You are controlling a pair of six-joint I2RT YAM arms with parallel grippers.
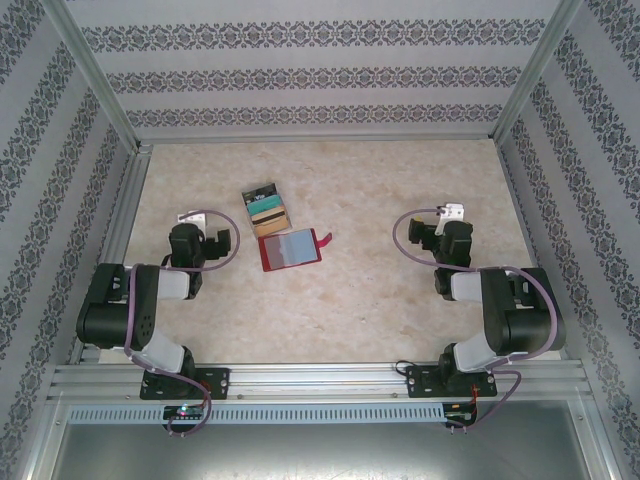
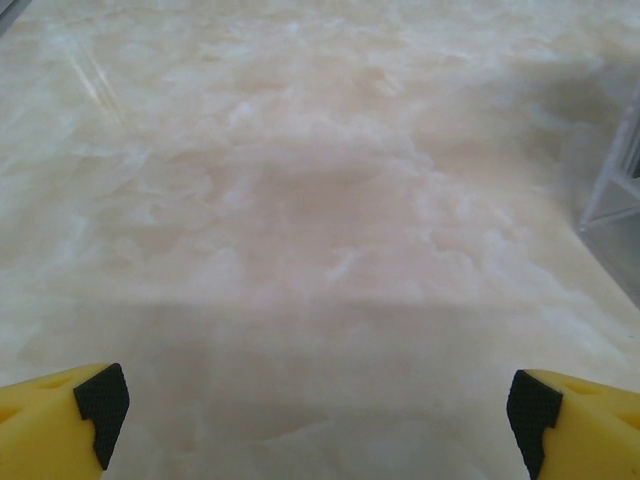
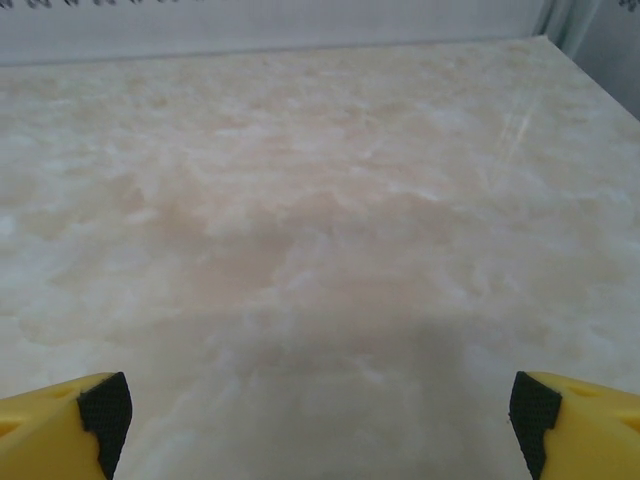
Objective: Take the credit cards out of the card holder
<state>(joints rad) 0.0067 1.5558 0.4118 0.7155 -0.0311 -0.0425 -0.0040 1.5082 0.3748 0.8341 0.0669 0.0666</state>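
Top view: the card holder (image 1: 291, 250) lies open, grey-blue face up, on the tabletop (image 1: 380, 300), with a fanned card pile (image 1: 265, 208) just beyond it. My left tool (image 1: 188, 225) sits left of the holder and my right tool (image 1: 448, 222) well to its right. Left wrist: yellow fingers (image 2: 60, 420) spread wide, holding nothing. Right wrist: likewise wide, gripping nothing.

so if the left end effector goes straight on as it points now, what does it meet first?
Looks free: bare table ahead of the open left end effector; a clear plastic box stands off to the right. Depth unclear.
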